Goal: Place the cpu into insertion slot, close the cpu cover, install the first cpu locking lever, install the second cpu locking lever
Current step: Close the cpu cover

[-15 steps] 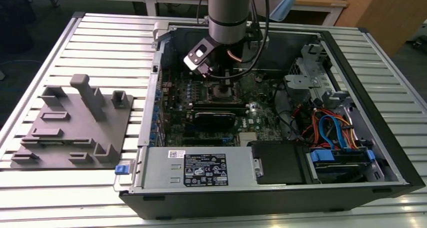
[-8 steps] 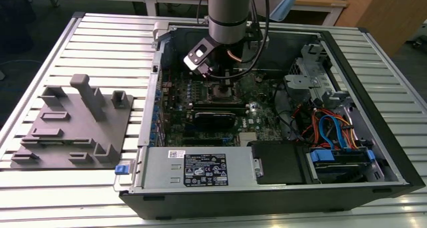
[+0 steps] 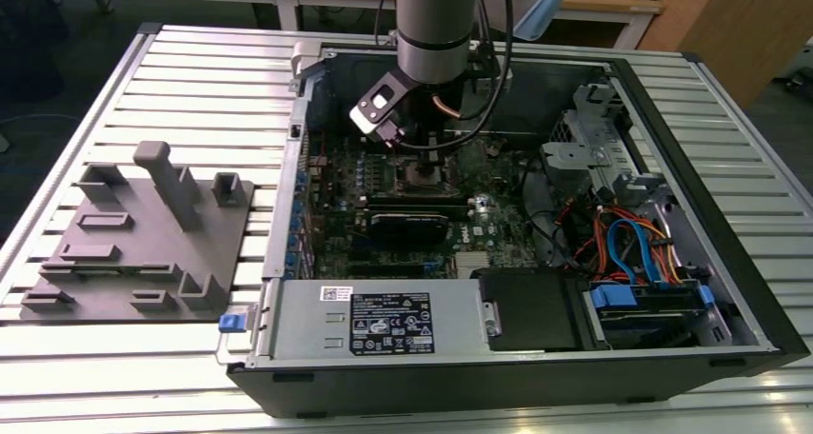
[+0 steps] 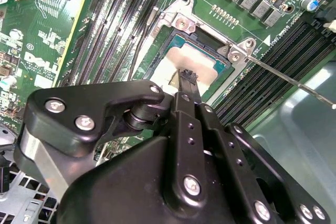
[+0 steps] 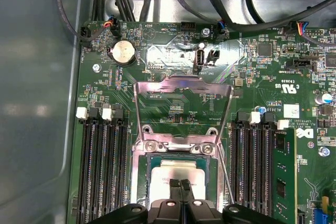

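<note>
— Down in the insertion slot (image 5: 210, 174), what lies there?
— The cpu (image 5: 176, 170); it sits flat inside the black frame, silver top up; it looks seated, not tilted.
— And the gripper (image 5: 180, 188)?
— Its two fingers are pressed together with nothing between them; the tips hang over the middle of the chip, touching or just above, I cannot tell which.
— How would that chip handle?
— Light, stiff and thin, I'd judge; the smooth metal top offers little grip, and the contacts under it are easily hurt; two opposite edges are the place to take it.
— The cpu cover (image 5: 182, 84)?
— Swung up and back on its hinge; the board shows through its window; a thin wire lever (image 4: 273, 71) stands clear beside the socket.
— What holds all this?
— An open computer case (image 3: 508, 382); inside are the green board (image 5: 262, 77), a power supply (image 3: 375, 322) nearest the exterior camera, and blue and orange cables (image 3: 629, 244) towards the exterior view's right.
</note>
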Available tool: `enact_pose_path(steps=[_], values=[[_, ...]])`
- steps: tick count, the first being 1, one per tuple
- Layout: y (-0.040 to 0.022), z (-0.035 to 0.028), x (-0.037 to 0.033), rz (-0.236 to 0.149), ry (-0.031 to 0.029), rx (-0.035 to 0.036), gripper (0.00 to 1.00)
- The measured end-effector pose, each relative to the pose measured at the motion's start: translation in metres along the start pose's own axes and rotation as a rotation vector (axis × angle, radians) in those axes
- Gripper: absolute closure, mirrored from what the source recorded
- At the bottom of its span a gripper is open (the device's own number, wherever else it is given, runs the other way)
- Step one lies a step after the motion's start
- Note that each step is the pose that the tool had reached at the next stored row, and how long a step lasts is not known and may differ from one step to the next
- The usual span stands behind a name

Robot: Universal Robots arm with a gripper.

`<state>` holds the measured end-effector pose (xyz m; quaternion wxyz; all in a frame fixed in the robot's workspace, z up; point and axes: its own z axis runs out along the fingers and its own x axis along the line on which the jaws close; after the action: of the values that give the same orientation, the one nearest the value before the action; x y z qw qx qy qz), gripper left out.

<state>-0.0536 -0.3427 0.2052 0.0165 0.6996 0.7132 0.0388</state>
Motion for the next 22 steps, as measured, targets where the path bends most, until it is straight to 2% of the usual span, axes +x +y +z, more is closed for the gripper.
enact_pose_path(steps=[3, 6, 7, 8, 14, 22], values=[[0.0005, 0.0001, 0.0, 0.0, 0.0003, 0.0023, 0.89], [0.0022, 0.0002, 0.0, 0.001, 0.0003, 0.0175, 0.89], [0.003, 0.0002, -0.0001, 0.001, 0.0004, 0.0254, 0.89], [0.0032, 0.0002, -0.0001, 0.001, 0.0004, 0.0284, 0.89], [0.0034, -0.0017, 0.0, 0.001, 0.0006, 0.0317, 0.89], [0.0043, -0.0131, 0.0004, 0.001, 0.0007, 0.0361, 0.89]])
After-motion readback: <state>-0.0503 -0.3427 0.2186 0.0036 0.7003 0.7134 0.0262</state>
